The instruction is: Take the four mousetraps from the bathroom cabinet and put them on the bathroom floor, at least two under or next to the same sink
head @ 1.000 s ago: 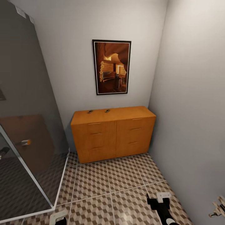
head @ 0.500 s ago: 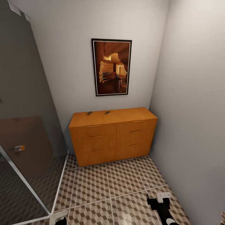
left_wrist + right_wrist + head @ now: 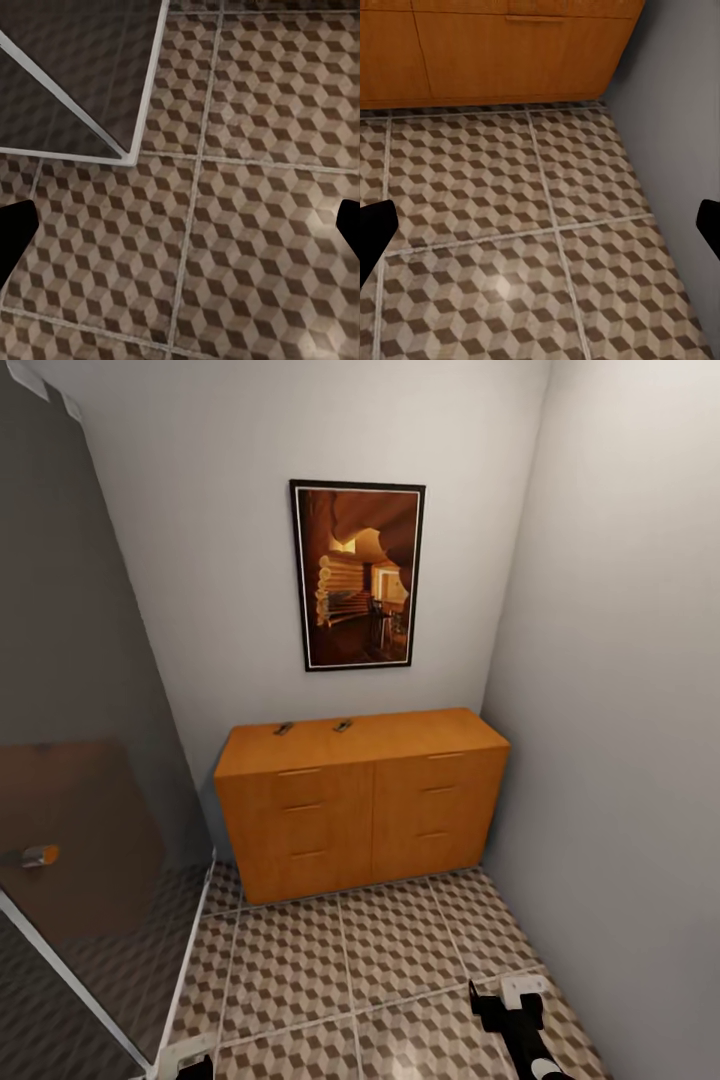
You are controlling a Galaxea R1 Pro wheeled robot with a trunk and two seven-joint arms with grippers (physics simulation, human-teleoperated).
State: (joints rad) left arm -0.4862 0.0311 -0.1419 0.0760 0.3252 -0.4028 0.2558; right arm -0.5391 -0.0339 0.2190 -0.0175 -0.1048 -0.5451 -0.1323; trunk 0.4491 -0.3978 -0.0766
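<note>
The orange-brown cabinet stands against the back wall with its drawers closed. Two small mousetraps lie on its top near the back edge, one at the left and one nearer the middle. The cube-patterned bathroom floor stretches from the cabinet toward me. My left gripper hangs open over bare tiles beside the shower's corner. My right gripper is also open and empty, low above the tiles, with the cabinet's base ahead. The sink is out of view.
A glass shower enclosure with a white frame fills the left side. A grey wall closes off the right. A framed picture hangs above the cabinet. Open tiled floor lies between me and the cabinet.
The whole view has shifted: the cabinet looks slightly nearer and lower, and the shower handle has slid left. Both arms hold the same pose.
</note>
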